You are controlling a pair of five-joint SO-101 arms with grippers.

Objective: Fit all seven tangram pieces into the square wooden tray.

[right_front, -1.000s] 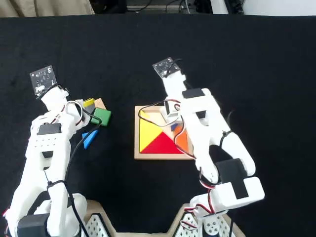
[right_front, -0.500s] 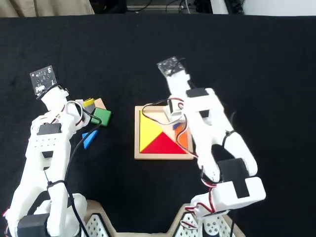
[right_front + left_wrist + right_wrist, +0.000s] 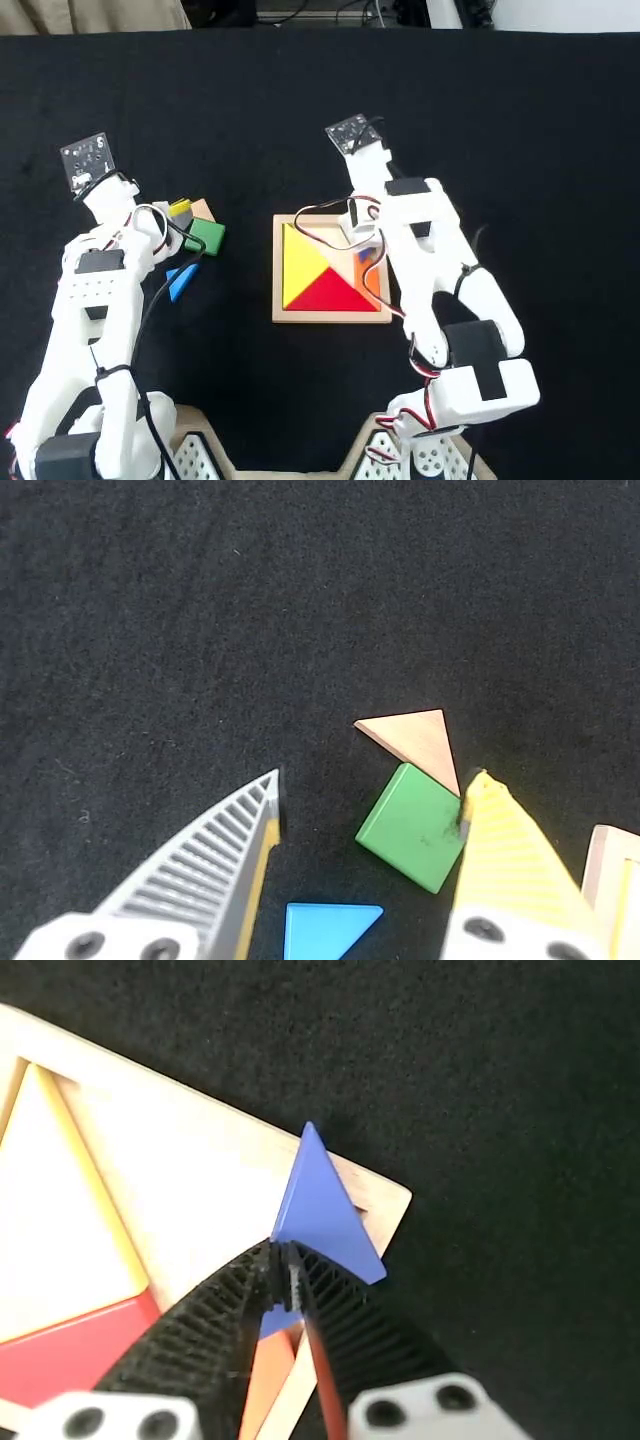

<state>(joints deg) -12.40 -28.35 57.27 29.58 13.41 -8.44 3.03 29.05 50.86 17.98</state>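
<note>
The square wooden tray (image 3: 278, 270) holds a yellow triangle (image 3: 300, 265), a red triangle (image 3: 330, 292) and an orange piece (image 3: 372, 285). My right gripper (image 3: 283, 1255) is shut on a dark blue triangle (image 3: 325, 1215), held tilted over the tray's far right corner (image 3: 385, 1195); from above that gripper (image 3: 358, 245) sits over the tray's right side. A green square (image 3: 412, 825), a tan triangle (image 3: 410, 742) and a light blue triangle (image 3: 325, 925) lie left of the tray. My left gripper (image 3: 372, 777) hangs open above them, its yellow finger (image 3: 495, 840) beside the green square.
Black cloth covers the table. The loose pieces (image 3: 207, 236) cluster a short way left of the tray, with bare cloth beyond them and to the tray's right. Both arm bases stand at the table's near edge.
My right gripper has shifted a little to the right and away with the dark blue triangle, toward the tray's far right corner. The left arm has stayed still.
</note>
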